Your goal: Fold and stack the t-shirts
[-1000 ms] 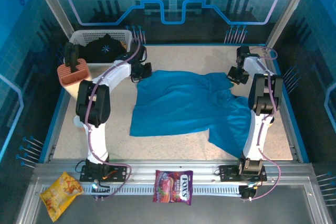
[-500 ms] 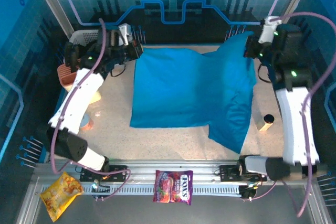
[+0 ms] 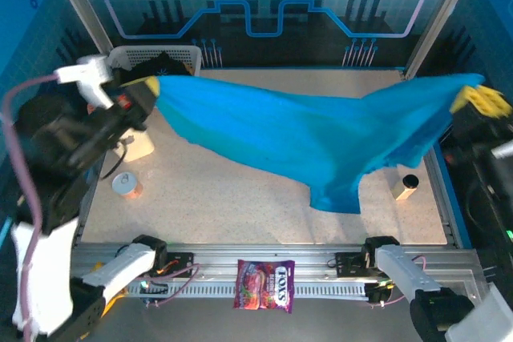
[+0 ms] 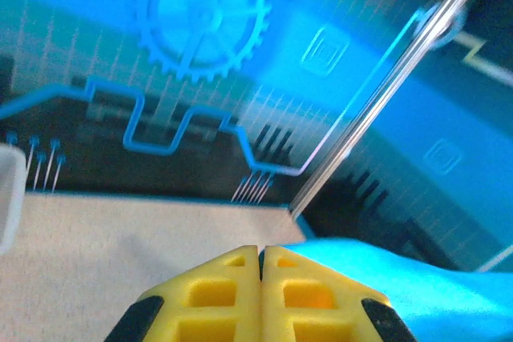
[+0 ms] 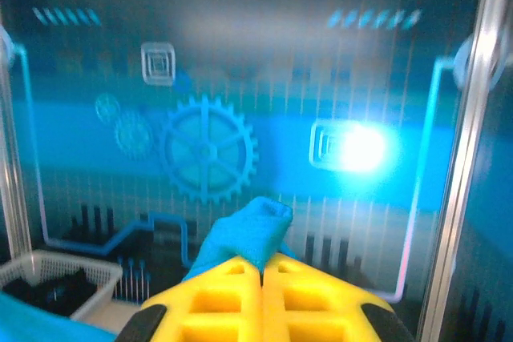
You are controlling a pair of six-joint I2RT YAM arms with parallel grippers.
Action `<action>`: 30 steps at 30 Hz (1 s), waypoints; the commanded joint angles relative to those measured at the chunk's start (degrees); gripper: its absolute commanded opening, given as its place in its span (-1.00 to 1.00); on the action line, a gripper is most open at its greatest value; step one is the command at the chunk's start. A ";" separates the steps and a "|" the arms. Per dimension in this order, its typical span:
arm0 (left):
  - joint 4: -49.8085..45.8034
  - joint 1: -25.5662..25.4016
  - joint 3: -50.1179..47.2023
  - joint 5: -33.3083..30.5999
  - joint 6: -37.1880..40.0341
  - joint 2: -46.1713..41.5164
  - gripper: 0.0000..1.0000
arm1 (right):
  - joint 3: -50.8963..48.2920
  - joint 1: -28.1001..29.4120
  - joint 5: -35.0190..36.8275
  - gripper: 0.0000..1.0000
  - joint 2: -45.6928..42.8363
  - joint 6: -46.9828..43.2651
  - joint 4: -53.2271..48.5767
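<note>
Top view: teal-blue t-shirt point(image 3: 321, 134) is up off the bench point(image 3: 208, 190), stretched left to right between left tool point(image 3: 149, 86) and right tool point(image 3: 479, 100), one corner sagging near right. Black t-shirt point(image 3: 164, 66) sits in the white basket point(image 3: 192, 55), far left. Left wrist: left tool point(image 4: 260, 252) pinched fully together, teal cloth just to its right. Right wrist: right tool point(image 5: 261, 268) clamped on a bunched corner. Likely light, limp, slippy; grip hem or shoulder corners and keep it taut.

t-shirt point(image 3: 321, 134) — strung left to right over table point(image 3: 224, 198) | basket point(image 3: 189, 54) back-left | candy bag point(image 3: 264, 284) — front rail
</note>
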 commanded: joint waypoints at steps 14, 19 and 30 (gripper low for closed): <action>-5.74 0.37 8.67 -10.47 4.83 -2.66 -1.00 | 12.52 1.01 3.80 -1.00 8.50 -2.34 2.44; 2.33 0.38 -0.50 -12.73 5.84 2.98 -1.00 | 5.86 1.01 3.83 -1.00 17.82 -3.18 9.09; 22.90 1.77 -3.07 -13.66 5.98 39.85 -1.00 | 11.23 0.85 -1.74 -1.00 60.89 -5.12 19.73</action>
